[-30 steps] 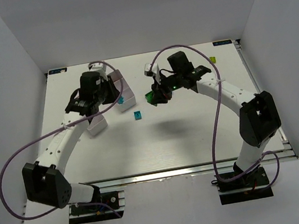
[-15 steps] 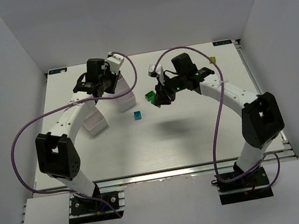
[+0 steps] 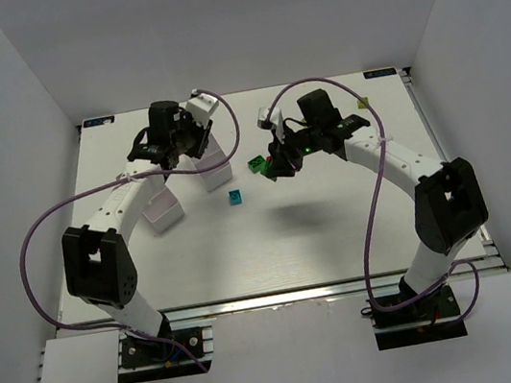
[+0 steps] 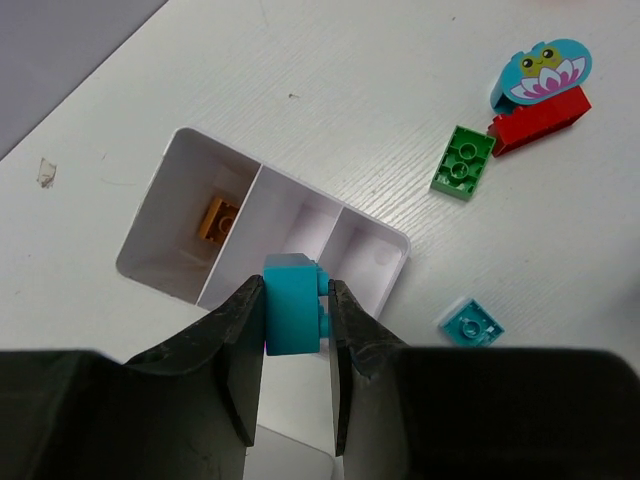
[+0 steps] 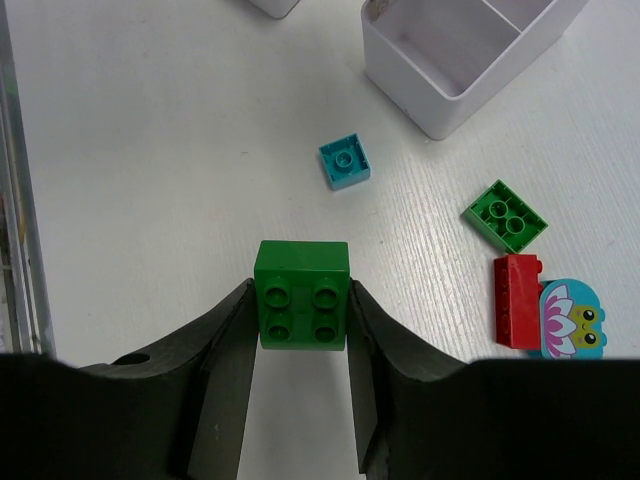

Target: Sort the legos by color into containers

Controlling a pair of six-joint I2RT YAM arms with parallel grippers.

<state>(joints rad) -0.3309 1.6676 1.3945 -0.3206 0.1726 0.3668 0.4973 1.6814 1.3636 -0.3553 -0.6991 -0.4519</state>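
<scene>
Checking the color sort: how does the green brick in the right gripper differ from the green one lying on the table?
The held green brick is clamped in the right gripper, off the table; the loose green brick lies free near the red brick. The held one is darker green, the loose one brighter. The held one shows a square face, the loose one an oblong one.

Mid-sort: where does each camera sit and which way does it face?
Top external: fixed above and behind the bases, facing down at the table; left arm and right arm show whole.
Left wrist: on the left arm, facing down past the left gripper, shut on the big teal brick, into a white bin; its fingers show.
Right wrist: facing down past the right gripper, shut on the big green brick, at the table; its fingers show.
Shared by both wrists: small teal brick, flat green brick, red brick, frog piece.
</scene>
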